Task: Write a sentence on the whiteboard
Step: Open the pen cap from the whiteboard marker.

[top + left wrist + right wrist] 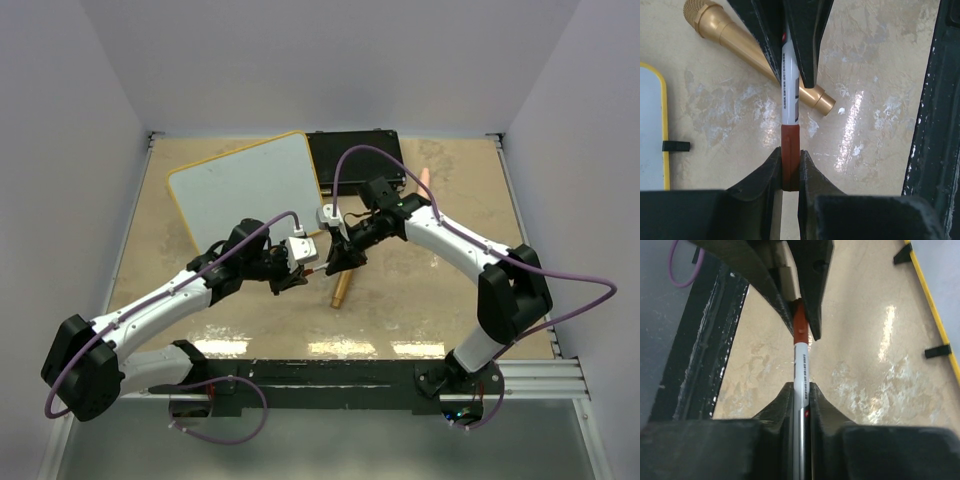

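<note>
The whiteboard [245,190] is lying flat at the far left of the worktop [430,290], just beside the black case [355,160], its face showing no sentence yet. Nearer the arms, the left gripper [790,167] is clamping the marker's [789,100] red cap [790,145]; the right gripper [801,395] is clamping the white barrel [801,370]. For uncapping, both should be pulling straight apart along the marker's axis, without twisting or slackening.

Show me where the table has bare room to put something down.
Free: the table between the right arm and the front rail, and the strip left of the whiteboard. Crowded: the middle, around the held marker and the microphone.
</note>
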`<state>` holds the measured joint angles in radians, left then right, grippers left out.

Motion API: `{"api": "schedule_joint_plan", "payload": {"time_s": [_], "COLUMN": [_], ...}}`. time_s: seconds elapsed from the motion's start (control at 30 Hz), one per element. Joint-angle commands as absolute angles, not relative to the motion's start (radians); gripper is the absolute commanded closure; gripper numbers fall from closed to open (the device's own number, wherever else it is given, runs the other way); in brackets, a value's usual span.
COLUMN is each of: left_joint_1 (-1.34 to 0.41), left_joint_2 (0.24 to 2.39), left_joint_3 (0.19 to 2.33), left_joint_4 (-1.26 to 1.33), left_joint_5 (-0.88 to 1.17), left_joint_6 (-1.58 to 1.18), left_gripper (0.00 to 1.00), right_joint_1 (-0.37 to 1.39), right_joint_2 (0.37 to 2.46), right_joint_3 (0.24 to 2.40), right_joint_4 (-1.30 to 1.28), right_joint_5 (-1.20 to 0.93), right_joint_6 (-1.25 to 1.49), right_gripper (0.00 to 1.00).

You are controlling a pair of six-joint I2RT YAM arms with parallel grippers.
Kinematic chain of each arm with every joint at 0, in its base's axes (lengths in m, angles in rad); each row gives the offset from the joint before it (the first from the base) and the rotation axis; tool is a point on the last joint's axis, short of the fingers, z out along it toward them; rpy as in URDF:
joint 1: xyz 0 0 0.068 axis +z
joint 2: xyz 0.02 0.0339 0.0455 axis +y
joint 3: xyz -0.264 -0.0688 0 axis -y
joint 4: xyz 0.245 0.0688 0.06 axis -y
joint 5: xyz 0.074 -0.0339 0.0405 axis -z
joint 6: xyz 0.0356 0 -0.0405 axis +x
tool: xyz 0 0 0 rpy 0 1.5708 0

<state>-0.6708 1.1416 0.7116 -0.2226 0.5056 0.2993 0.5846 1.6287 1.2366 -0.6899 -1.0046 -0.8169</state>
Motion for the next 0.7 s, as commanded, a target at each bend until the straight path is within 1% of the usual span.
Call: {"api": "schedule_joint_plan", "payload": {"time_s": [0.0, 0.13, 0.37, 0.5, 0.57, 0.67], "left_joint_1": [-0.676, -0.675, -0.664, -0.661, -0.661, -0.654], "left_joint_2": [1.135, 1.126, 1.028, 0.945, 0.896, 0.876], "left_joint_3": [0.756, 0.755, 0.704, 0.651, 0.611, 0.592], "left_joint_4": [-0.166, -0.164, -0.112, -0.084, -0.069, -0.060], "left_joint_5": [0.497, 0.474, 0.442, 0.347, 0.307, 0.239], "left_joint_6": [0.311, 0.314, 0.325, 0.379, 0.414, 0.434], "left_gripper": [1.00, 1.00, 1.00, 1.00, 1.00, 1.00], "right_joint_1": [0.603, 0.601, 0.566, 0.485, 0.424, 0.373], "right_joint_2": [1.620, 1.623, 1.603, 1.572, 1.568, 1.549], "right_joint_3": [1.282, 1.299, 1.319, 1.325, 1.339, 1.351], "right_joint_4": [-0.709, -0.748, -0.804, -0.830, -0.896, -0.942], "right_joint_5": [-1.015, -1.028, -1.049, -1.075, -1.089, -1.078], "right_joint_6": [-0.834, -0.870, -0.922, -0.968, -1.034, -1.072], "right_gripper": [1.00, 1.00, 1.00, 1.00, 1.00, 1.00]}}
